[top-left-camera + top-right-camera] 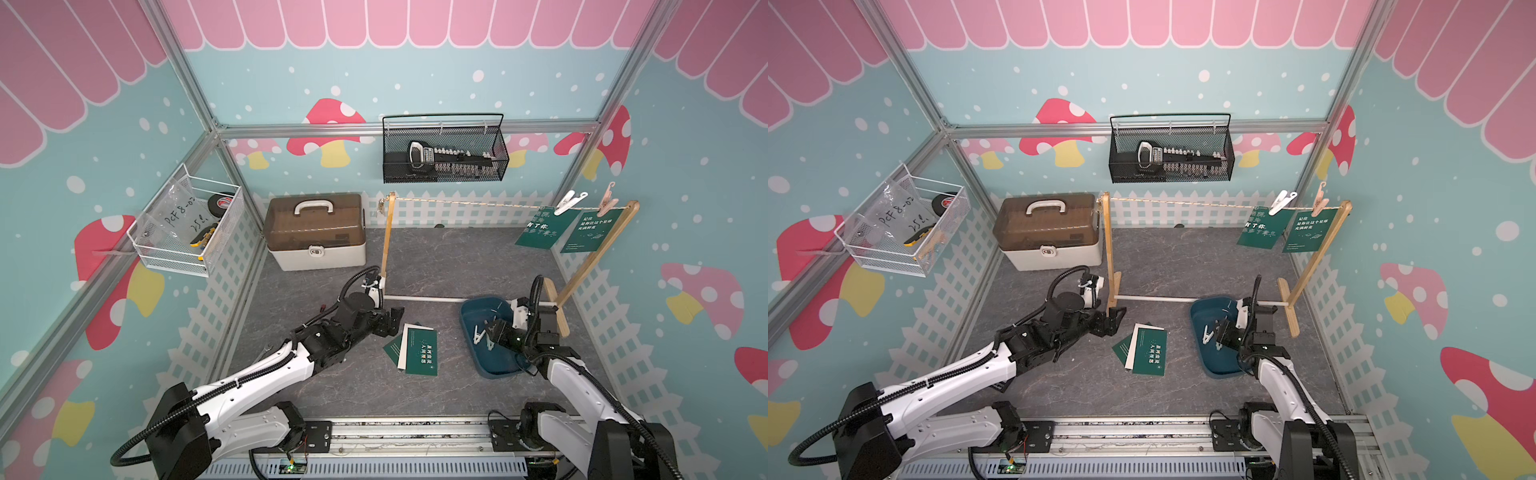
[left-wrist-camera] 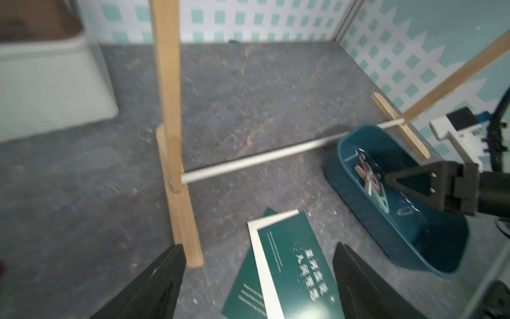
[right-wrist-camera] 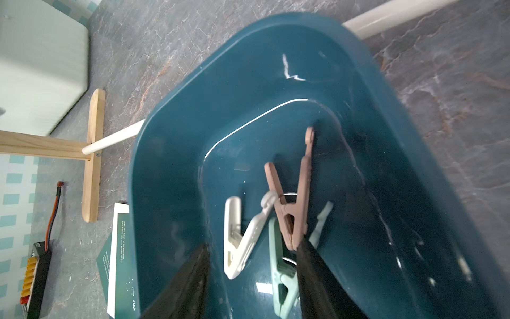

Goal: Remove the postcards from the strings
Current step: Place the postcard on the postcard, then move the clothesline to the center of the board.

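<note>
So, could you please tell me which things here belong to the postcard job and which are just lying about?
Job: hanging postcards, string, clothespins on it, stacked postcards, blue tray with loose clothespins.
Lying about: toolbox, black mesh basket, white wire basket.

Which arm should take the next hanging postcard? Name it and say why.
Right. The right arm is over the bin, nearest the two hanging postcards; the left arm sits by the far post.
</note>
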Motion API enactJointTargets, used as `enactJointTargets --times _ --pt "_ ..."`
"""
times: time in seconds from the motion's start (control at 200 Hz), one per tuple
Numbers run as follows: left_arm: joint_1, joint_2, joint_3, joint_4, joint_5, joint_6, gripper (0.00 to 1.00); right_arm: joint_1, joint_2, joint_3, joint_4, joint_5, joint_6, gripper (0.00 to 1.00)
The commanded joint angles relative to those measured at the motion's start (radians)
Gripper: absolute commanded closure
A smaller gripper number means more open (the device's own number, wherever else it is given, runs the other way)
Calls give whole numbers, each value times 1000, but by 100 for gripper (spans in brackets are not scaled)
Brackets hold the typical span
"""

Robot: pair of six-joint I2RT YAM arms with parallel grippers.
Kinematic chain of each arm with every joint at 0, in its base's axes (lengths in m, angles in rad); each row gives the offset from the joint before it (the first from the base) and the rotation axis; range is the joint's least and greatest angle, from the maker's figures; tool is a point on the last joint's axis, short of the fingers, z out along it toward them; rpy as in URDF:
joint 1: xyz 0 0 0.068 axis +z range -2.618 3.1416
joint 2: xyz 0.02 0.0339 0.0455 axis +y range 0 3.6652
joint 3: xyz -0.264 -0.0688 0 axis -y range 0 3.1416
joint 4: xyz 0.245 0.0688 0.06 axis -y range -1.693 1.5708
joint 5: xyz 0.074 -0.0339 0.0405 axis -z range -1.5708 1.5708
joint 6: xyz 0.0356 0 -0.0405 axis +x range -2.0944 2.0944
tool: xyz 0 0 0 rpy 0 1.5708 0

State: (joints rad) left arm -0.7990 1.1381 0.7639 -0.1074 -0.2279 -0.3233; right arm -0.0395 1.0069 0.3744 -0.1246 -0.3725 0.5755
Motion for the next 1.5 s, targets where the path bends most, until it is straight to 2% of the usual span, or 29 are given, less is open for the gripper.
enactJointTargets --times 0.0,0.195,0.37,0.575,0.911,1.146,1.316,1.496 --pt "0 41 41 248 -208 180 8 9 -20 38 -31 1 -7 48" --pt "24 208 190 397 -270 288 8 10 -75 91 -114 -15 -16 49" --pt "55 316 253 514 -334 299 8 12 -120 150 -184 -39 -24 50" --pt "91 391 294 570 -497 328 8 22 -180 205 -259 -76 -14 53" --pt "186 333 257 513 -550 325 8 81 -225 288 -341 -133 9 55" --pt "248 271 208 457 -568 308 8 131 -214 335 -353 -114 18 55" --pt "298 225 166 429 -546 287 8 155 -211 356 -340 -121 25 55" --pt "334 190 146 421 -470 292 8 164 -246 407 -363 -99 -12 56"
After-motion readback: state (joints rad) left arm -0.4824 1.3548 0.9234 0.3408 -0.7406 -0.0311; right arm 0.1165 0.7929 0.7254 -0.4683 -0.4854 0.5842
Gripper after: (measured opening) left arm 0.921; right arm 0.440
